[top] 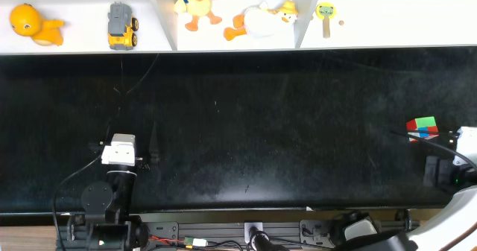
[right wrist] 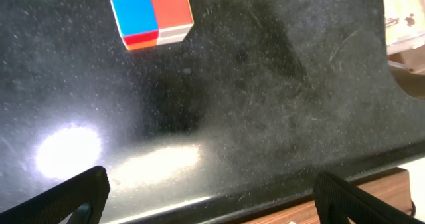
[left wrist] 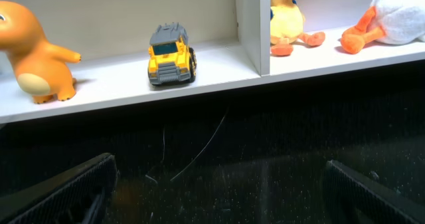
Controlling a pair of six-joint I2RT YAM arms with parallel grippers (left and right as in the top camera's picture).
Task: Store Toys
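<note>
— What does the work surface look like?

— A black tabletop point(top: 261, 132), dull and dusty, runs out from the foot of a white shelf point(top: 82, 44). Fine pale scratches point(left wrist: 199, 151) mark it just in front of the shelf. A bright patch of glare point(right wrist: 66, 151) lies well out from the shelf, near the table's far edge, where a wooden strip point(right wrist: 392, 184) shows beyond the black.

— And the shelf itself?

— Two upright dividers split it into three compartments. The left one holds an orange figure point(top: 33, 24) and, beside it but apart, a yellow truck point(top: 121, 26). The middle one holds a yellow duck point(top: 197, 5) sitting up, with a white duck point(top: 261, 20) sprawled next to it. The right one holds a small green toy point(top: 326, 14) on a stick.

— Where is the toy that is not stored?

— A colour cube point(top: 422, 127) rests alone on the tabletop, well out in front of the shelf's right compartment.

— And the arms?

— The left gripper point(left wrist: 219, 167) hangs over the tabletop in front of the shelf's left compartment, facing the truck, with its fingers spread wide and empty. The right gripper point(right wrist: 209, 181) sits near the cube, on the side away from the shelf, its fingers likewise spread apart and empty. Cables point(top: 186, 240) run along the table's edge farthest from the shelf.
</note>
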